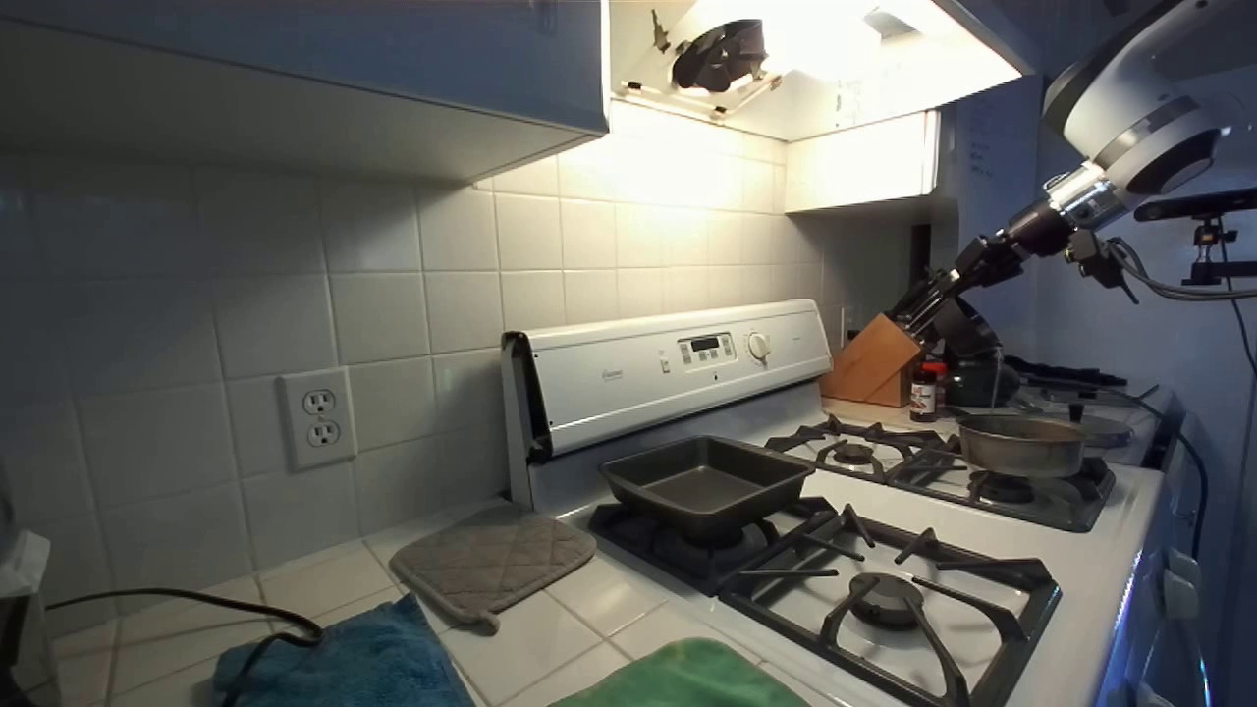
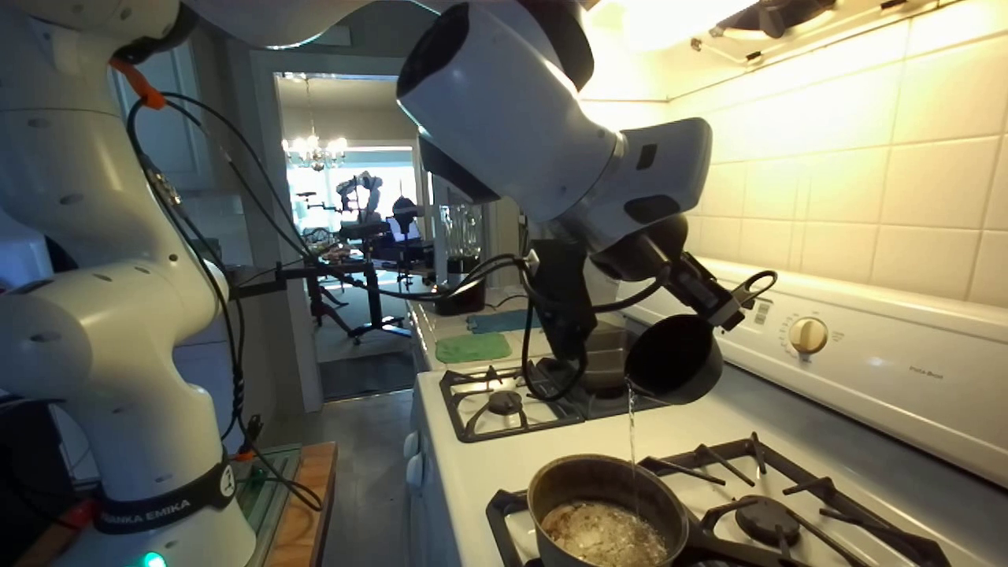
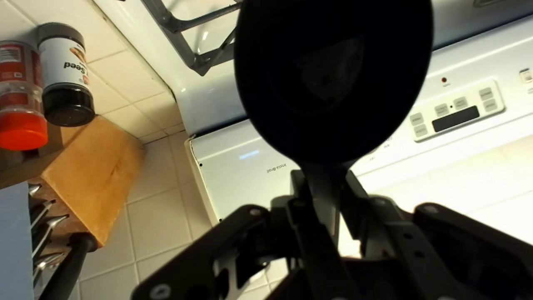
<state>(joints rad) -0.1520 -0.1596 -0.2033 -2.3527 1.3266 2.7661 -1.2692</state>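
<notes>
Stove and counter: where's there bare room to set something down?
Bare: the burner bordered by the square pan and green cloth; also tiles between cloth and gray quilted pad. Crowded: the pot, where the gripper holds a tilted, pouring saucepan above.

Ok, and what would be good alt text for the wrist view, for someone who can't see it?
The gripper clamps a round dark pan by its handle, the pan filling the upper middle of the picture. Behind it is the stove's white back panel, its lettering upside down. At left are a wooden knife block, a black-capped jar and a red-capped jar.
</notes>
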